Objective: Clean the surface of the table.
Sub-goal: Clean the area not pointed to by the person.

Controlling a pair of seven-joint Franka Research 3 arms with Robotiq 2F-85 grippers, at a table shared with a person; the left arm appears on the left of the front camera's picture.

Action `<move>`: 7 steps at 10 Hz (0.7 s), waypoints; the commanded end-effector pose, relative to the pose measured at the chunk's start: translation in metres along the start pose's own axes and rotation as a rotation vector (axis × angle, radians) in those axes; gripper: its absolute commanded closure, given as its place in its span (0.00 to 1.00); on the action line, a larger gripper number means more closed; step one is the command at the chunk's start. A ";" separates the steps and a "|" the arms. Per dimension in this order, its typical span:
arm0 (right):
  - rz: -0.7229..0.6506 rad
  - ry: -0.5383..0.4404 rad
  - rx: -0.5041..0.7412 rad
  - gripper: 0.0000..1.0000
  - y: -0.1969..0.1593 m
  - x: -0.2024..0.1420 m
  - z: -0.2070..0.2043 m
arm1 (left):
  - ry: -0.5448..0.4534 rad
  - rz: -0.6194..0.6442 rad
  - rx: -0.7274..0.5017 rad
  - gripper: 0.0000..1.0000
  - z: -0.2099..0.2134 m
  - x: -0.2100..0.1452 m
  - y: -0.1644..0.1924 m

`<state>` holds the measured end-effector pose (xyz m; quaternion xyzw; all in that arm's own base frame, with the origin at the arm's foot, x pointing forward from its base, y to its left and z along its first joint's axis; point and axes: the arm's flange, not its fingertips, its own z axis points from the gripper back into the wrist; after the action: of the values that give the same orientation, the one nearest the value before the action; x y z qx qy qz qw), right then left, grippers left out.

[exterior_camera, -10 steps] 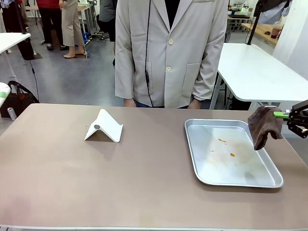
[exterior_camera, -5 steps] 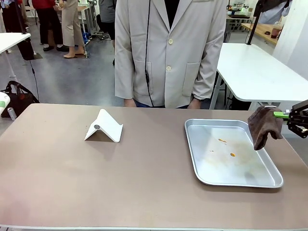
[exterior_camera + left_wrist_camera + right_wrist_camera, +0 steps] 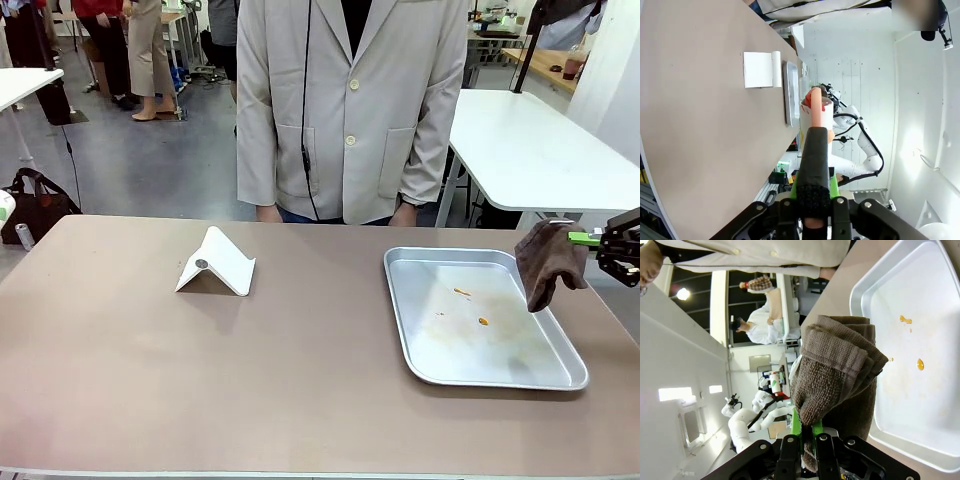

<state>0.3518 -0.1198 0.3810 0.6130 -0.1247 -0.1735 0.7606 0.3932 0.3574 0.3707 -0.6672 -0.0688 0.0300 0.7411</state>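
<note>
The brownish-taupe table (image 3: pixel 300 370) stretches across the front view and also shows in the left wrist view as the table (image 3: pixel 690 110). At its right edge my right gripper (image 3: pixel 602 240) is shut on a folded brown cloth (image 3: pixel 548 262), which hangs over the tray's right rim. In the right wrist view, that cloth (image 3: pixel 840 370) rises from between the fingers of the right gripper (image 3: pixel 808 432). My left gripper (image 3: pixel 815 136) is shut on a white container (image 3: pixel 816 112) with a peach-coloured part and red marks, held off the table's side.
A shiny metal tray (image 3: pixel 402 325) lies at the right with small orange spots (image 3: pixel 483 321) in it. A white folded stand (image 3: pixel 215 265) sits left of the middle. A person in a pale coat (image 3: pixel 350 110) stands at the far edge. White tables stand behind.
A small white thing at the front view's left edge has slipped lower and farther out of the picture. The right gripper and the cloth have not moved.
</note>
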 end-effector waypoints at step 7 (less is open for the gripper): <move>0.000 0.006 0.005 1.00 0.004 -0.002 0.002 | -0.004 -0.002 -0.018 0.78 -0.001 0.001 -0.003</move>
<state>0.3518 -0.1198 0.3810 0.6130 -0.1247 -0.1735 0.7606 0.3947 0.3559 0.3707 -0.6672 -0.0677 0.0289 0.7413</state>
